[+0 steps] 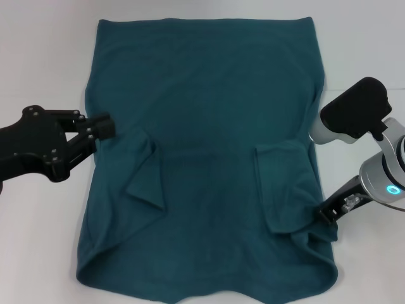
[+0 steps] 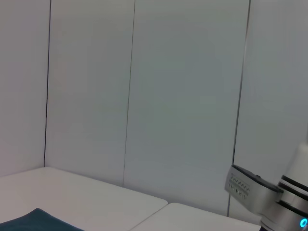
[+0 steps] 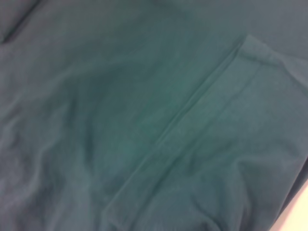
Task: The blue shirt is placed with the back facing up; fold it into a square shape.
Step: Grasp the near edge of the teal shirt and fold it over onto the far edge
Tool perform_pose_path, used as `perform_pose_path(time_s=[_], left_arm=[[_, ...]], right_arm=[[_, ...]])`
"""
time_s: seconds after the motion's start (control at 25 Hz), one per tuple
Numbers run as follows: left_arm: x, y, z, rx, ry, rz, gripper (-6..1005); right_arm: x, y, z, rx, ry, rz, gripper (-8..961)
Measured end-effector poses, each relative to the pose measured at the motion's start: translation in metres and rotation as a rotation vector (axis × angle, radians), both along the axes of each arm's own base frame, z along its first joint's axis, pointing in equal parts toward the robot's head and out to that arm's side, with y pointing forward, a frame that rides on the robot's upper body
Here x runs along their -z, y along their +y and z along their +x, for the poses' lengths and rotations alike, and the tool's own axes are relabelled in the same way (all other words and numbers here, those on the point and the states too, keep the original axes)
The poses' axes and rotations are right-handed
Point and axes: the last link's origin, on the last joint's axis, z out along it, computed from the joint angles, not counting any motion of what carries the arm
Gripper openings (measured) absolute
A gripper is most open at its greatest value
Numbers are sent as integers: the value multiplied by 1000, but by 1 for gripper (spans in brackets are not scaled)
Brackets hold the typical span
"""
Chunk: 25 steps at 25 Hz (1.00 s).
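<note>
A black left gripper reaches in from the left side of the head view, its fingers drawn close together at the left edge of the blue shirt; whether they pinch the cloth cannot be told. The shirt stretches away from that gripper across the white counter, a large, soft, matte teal-blue knit lying mostly flat, with both short sleeves folded inward onto the body as creased flaps. Light wrinkles run through the fabric. On the far side of the shirt, the silver and black right arm comes down, and the right gripper meets the cloth just beside the right-hand sleeve flap; whether its fingers are open or closed cannot be told. The left wrist view shows what the head view does not: pale wall panels with dark vertical seams, a corner of the shirt, and the right arm's silver housing. The right wrist view is filled with shirt fabric crossed by a stitched hem band.
</note>
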Motion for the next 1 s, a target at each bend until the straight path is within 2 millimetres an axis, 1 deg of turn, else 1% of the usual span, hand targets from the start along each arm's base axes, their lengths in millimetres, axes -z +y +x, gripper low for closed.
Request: perform_pose_path(time_s=[0.16, 0.32, 0.56, 0.76, 1.0], left_arm=[[0, 0, -1, -2, 4, -2, 97], [1, -1, 0, -1, 2, -5, 97], [1, -1, -1, -1, 1, -8, 98], [1, -2, -1, -3, -1, -11, 98], [2, -1, -1, -4, -2, -12, 99]], right_arm=[[-1, 3, -6, -24, 10, 13, 106], [-2, 7, -18, -62, 41, 25, 33], [3, 14, -30, -113, 76, 26, 34], [16, 17, -32, -117, 94, -19, 35], [26, 19, -34, -126, 122, -48, 36]])
